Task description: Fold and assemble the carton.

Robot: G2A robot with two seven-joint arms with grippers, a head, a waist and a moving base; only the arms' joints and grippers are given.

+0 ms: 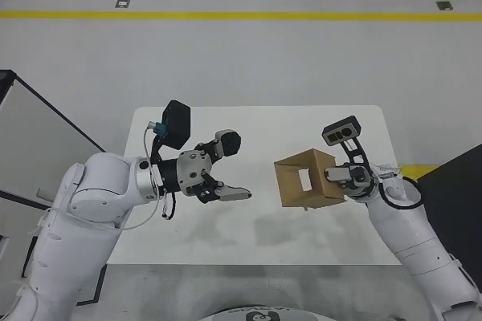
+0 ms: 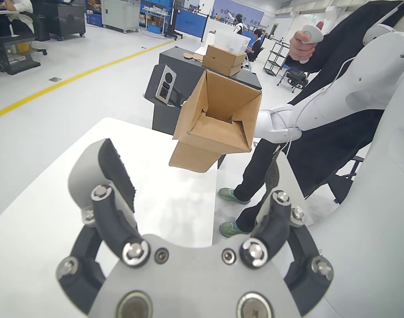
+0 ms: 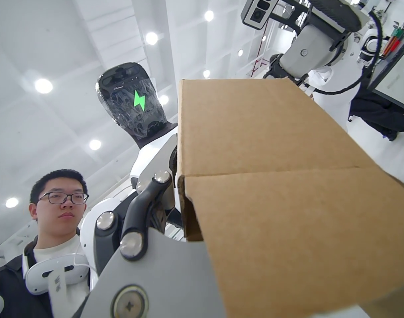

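Observation:
A brown carton (image 1: 309, 178) hangs above the right half of the white table (image 1: 257, 233), tilted. My right gripper (image 1: 337, 175) is shut on its right-hand wall. In the right wrist view the carton (image 3: 271, 183) looms close, with the right gripper (image 3: 180, 183) clamping its edge and one finger (image 3: 157, 193) showing outside the wall. My left gripper (image 1: 234, 168) is open with nothing in it, a short way left of the carton and pointing at it. From the left wrist view the carton's open end (image 2: 218, 124) faces the left gripper (image 2: 195, 173), inner flaps partly folded in.
A dark cabinet (image 1: 8, 120) stands left of the table and a black surface (image 1: 466, 193) to the right. Beyond the table's right edge, a black cabinet (image 2: 169, 77) carries stacked cardboard boxes (image 2: 227, 59). A person in black (image 2: 321, 140) stands at the table's near side.

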